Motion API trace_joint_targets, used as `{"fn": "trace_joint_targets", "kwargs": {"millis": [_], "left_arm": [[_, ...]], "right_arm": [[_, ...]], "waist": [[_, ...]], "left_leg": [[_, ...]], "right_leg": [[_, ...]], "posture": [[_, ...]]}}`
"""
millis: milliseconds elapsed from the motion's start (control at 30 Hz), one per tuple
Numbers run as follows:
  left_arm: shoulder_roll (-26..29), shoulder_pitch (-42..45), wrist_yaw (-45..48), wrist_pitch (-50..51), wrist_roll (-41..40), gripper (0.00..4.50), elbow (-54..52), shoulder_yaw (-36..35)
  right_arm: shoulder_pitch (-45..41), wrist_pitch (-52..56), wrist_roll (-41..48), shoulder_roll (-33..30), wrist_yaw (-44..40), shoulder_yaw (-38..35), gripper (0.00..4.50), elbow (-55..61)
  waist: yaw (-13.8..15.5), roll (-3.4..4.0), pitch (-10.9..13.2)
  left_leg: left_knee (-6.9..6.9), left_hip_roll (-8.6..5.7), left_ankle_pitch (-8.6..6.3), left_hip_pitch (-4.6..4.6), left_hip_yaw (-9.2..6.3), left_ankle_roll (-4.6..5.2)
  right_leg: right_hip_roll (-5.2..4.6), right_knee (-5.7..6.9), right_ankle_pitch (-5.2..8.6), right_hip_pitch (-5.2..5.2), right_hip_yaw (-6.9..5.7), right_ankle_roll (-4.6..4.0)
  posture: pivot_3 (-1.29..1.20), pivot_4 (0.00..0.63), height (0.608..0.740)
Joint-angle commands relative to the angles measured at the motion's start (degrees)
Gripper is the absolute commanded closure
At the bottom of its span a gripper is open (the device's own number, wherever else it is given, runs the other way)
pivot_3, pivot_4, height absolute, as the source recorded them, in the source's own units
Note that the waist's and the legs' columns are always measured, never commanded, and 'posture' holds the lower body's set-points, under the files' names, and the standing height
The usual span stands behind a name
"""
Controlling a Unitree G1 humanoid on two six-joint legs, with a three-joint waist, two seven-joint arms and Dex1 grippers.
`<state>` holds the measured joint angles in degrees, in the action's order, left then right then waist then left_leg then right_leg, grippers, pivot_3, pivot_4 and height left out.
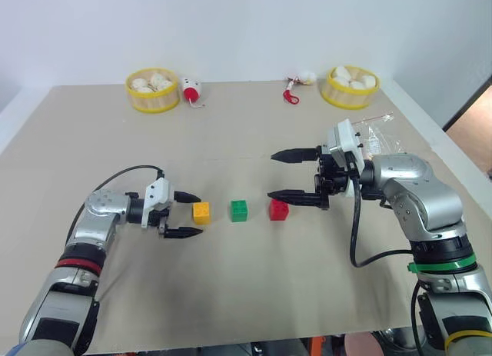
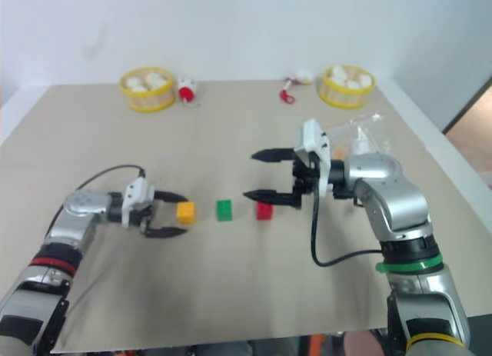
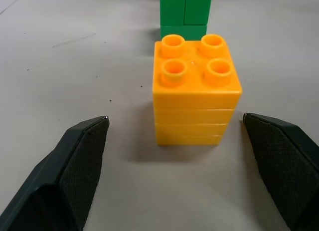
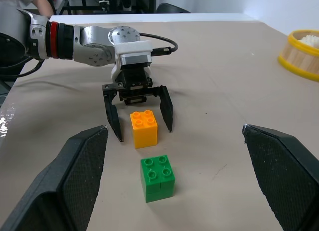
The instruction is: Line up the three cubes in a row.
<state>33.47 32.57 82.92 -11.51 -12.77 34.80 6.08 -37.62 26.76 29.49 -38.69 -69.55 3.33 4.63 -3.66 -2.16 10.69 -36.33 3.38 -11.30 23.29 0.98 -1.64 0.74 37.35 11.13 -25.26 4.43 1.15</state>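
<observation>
Three studded cubes stand side by side on the beige tabletop with small gaps between them: yellow-orange [image 1: 201, 212], green [image 1: 239, 211], red [image 1: 278, 210]. My left gripper [image 1: 197, 214] is open, low over the table. Its black fingers [image 3: 82, 156] flank the yellow-orange cube [image 3: 197, 91] without touching it, and the green cube [image 3: 183, 11] sits just beyond. My right gripper [image 1: 271, 175] is open and empty, held above the table just over and behind the red cube. The right wrist view looks down the row at the green cube [image 4: 157, 177], the yellow-orange cube [image 4: 143, 127] and the left gripper [image 4: 144, 133].
Two yellow baskets of white balls stand at the far edge, one left [image 1: 152, 91] and one right [image 1: 349, 87]. Small red-and-white toys [image 1: 191, 89] [image 1: 292, 91] lie beside them. Crumpled clear plastic [image 1: 378, 129] lies behind my right arm.
</observation>
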Motion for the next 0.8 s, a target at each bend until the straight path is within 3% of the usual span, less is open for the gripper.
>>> {"fn": "trace_joint_targets", "kwargs": {"millis": [33,267,400,567,800], "left_arm": [[6.31,-4.33,0.74,2.9,1.22,0.02,-3.22,-1.25],[16.75,-17.61,-1.33,16.96,-6.18,0.02,-19.66,-9.38],[19.91,-28.67,-7.65,18.91,-7.37,0.02,-28.24,-17.5],[10.92,-33.87,-25.38,22.87,-11.75,0.02,-38.09,-28.86],[-7.11,-30.17,-58.26,29.31,-15.82,0.02,-48.45,-40.01]], "right_arm": [[-2.12,-1.48,0.15,-0.64,-0.45,-2.04,0.0,-0.65],[-4.7,-4.24,-1.47,-1.45,-1.85,-1.97,0.0,-5.03],[-6.72,-6.25,-2.72,-1.72,-2.48,-2.49,0.0,-9.12],[-6.07,-8.96,-6.09,0.39,2.81,-3.01,0.0,-13.77],[2.26,-9.31,-8.81,7.96,19.74,-6.95,0.0,-13.85]], "waist": [[-0.87,0.0,0.0],[-2.66,-0.05,0.04],[-2.63,-0.05,0.05],[-2.04,-0.12,0.09],[-1.47,-0.42,0.05]], "left_leg": [[0.04,0.03,0.0,-0.01,0.0,0.0],[0.43,0.33,-0.19,-0.38,0.01,0.31],[0.91,0.35,-0.18,-0.76,0.01,0.31],[0.92,0.38,-0.18,-0.73,-0.01,0.3],[0.74,0.23,-0.17,-0.61,0.01,0.25]], "right_leg": [[0.02,0.0,0.0,-0.01,0.0,0.0],[0.37,0.51,0.28,-0.17,0.02,-0.44],[0.4,0.81,0.63,-0.2,-0.01,-0.82],[0.29,0.82,0.9,-0.16,-0.17,-1.12],[0.15,0.77,0.63,-0.07,-0.13,-0.61]], "posture": [[0.0,0.15,0.74],[0.0,0.15,0.74],[0.0,0.15,0.74],[0.0,0.15,0.74],[0.0,0.15,0.74]]}}
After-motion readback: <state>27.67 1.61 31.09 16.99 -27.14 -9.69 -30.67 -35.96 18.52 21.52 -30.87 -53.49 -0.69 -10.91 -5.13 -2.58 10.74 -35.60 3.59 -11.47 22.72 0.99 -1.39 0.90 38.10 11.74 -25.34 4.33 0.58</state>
